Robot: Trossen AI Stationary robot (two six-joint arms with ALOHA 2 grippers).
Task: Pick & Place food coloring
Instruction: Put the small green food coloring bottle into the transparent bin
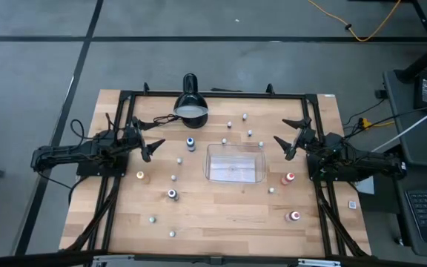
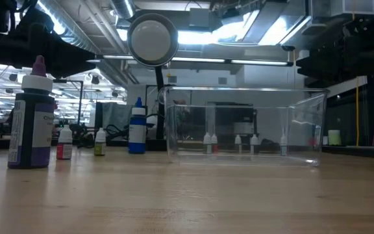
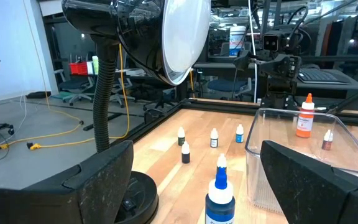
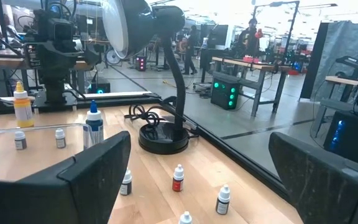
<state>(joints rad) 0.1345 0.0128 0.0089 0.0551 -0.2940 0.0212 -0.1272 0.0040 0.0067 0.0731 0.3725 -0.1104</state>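
Clear rectangular plastic tray (image 1: 235, 175) sits empty; tiny food coloring bottles (image 1: 172, 194) lie scattered over the wooden counter (image 1: 221, 215) (none collected), left hand (image 1: 151, 141) and right hand (image 1: 286, 139) wide open, holding nothing

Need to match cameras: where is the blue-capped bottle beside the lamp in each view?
High: blue-capped bottle just below the lamp, left of the tray.
Low: left of centre, beside the tray's left wall.
Left wrist: bottom centre, between the fingers.
Right wrist: left, near the lamp base.
Shared landmark: the lamp.
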